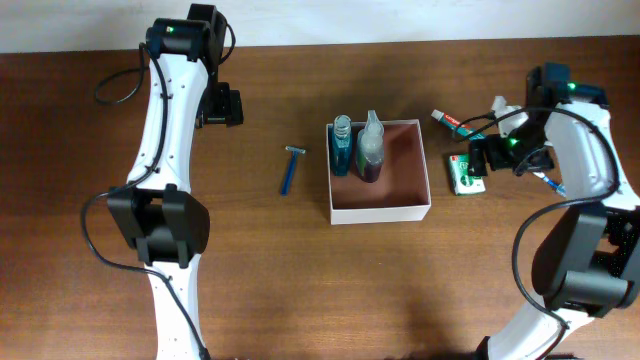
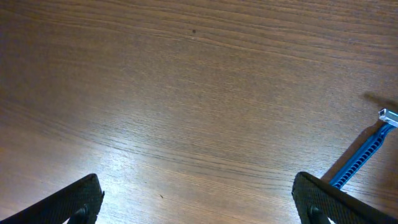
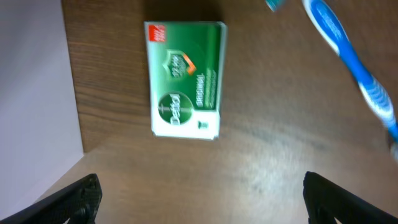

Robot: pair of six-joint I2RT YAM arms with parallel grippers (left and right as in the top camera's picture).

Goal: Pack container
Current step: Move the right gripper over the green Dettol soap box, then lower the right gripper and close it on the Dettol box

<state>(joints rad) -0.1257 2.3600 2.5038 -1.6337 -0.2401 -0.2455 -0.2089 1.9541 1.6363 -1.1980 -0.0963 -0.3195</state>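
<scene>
- My left gripper point(image 2: 199, 208) hangs over the bare wooden table point(image 2: 186, 93), jaws spread wide and holding nothing. A blue razor point(image 2: 362, 157) lies close to one finger.
- My right gripper point(image 3: 199, 202) is just as wide and empty, above a green soap packet point(image 3: 185, 81), with a blue toothbrush point(image 3: 354, 59) nearby.
- The container point(image 1: 402, 175) sits mid-table between my arms, with a blue bottle point(image 1: 341, 148) and a spray bottle point(image 1: 370, 150) side by side along its left wall.
- The packet lies just right of the container, not touching it.
</scene>
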